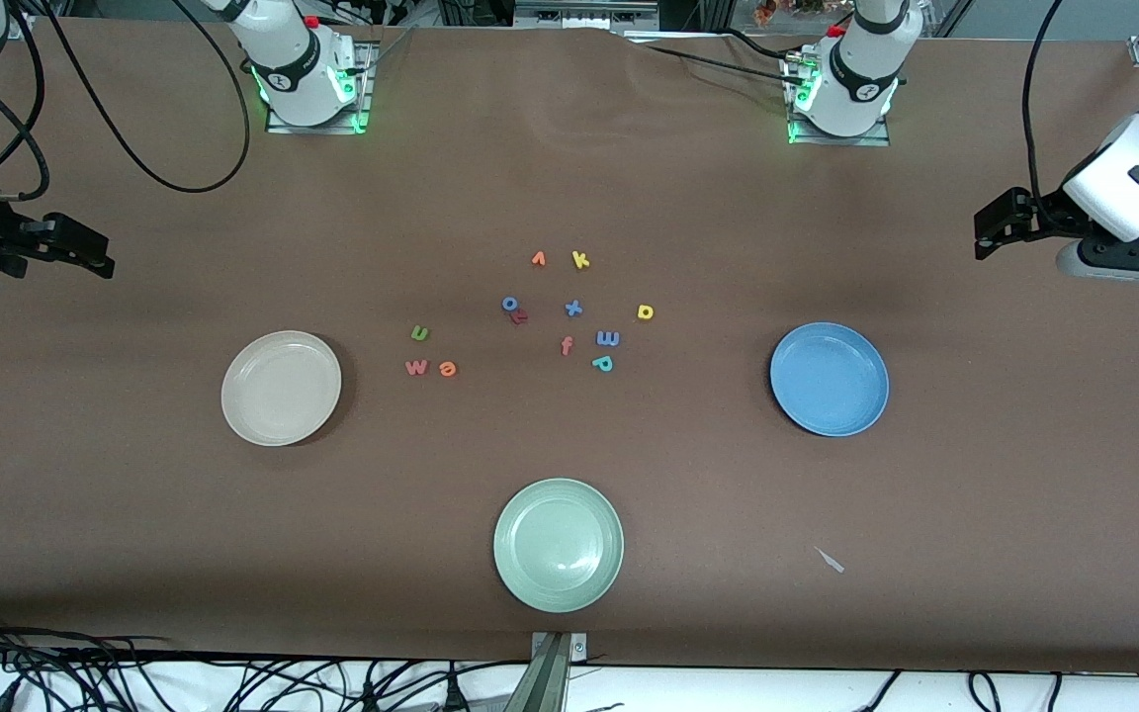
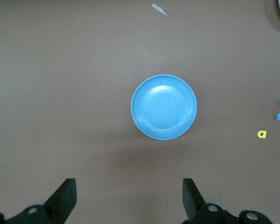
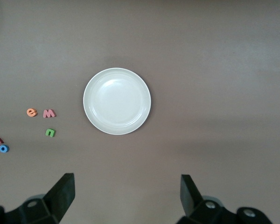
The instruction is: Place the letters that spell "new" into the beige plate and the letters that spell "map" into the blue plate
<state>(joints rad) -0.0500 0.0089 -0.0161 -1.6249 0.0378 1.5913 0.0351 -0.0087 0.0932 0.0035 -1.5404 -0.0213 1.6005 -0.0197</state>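
Right now all the little letters lie loose in the middle of the counter [image 1: 134, 554], and none is in a plate yet; the green n [image 1: 419, 333], the orange e [image 1: 448, 369] and the pinkish-red w [image 1: 416, 367] sit close together, just beside the beige plate [image 1: 281, 388], so they have only a short way to go; the blue m [image 1: 607, 339], the teal p [image 1: 602, 363] and the yellow a [image 1: 645, 312] sit toward the left arm's end of the bunch, on the side where the blue plate [image 1: 829, 379] waits; the other letters lie between the two groups, and a pale green plate [image 1: 558, 544] sits nearest the front camera with nothing in it; the right gripper [image 3: 126, 198] hangs high over the beige plate, spread wide and holding nothing; the left gripper [image 2: 129, 198] hangs high over the blue plate, also spread wide and holding nothing; I think each arm is set to work its own side.
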